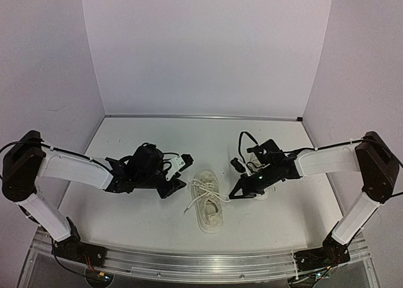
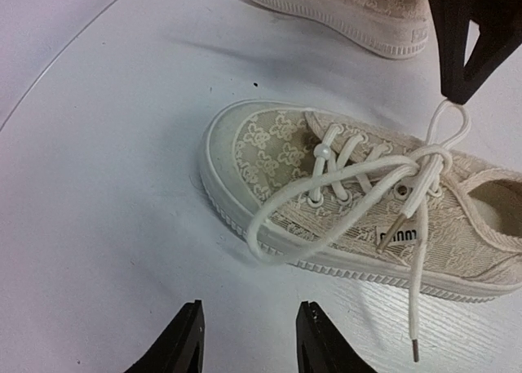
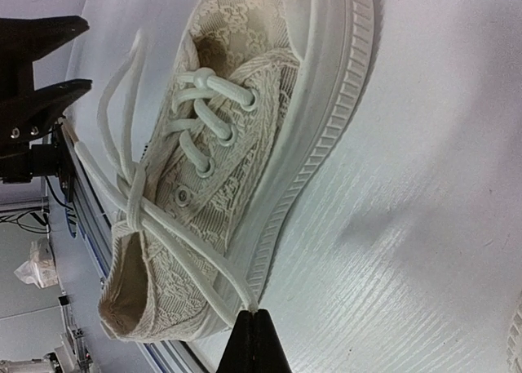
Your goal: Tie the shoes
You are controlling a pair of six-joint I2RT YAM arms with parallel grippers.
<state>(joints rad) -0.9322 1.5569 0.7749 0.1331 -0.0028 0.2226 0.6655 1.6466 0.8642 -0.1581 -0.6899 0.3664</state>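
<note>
Right wrist: right end effector (image 3: 251, 317) pinching lace (image 3: 200, 263).

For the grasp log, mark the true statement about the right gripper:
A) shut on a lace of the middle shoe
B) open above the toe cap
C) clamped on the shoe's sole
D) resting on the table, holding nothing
A: the right wrist view shows the right gripper with its fingers pressed together, pinching the lace that runs taut from the shoe.
</note>
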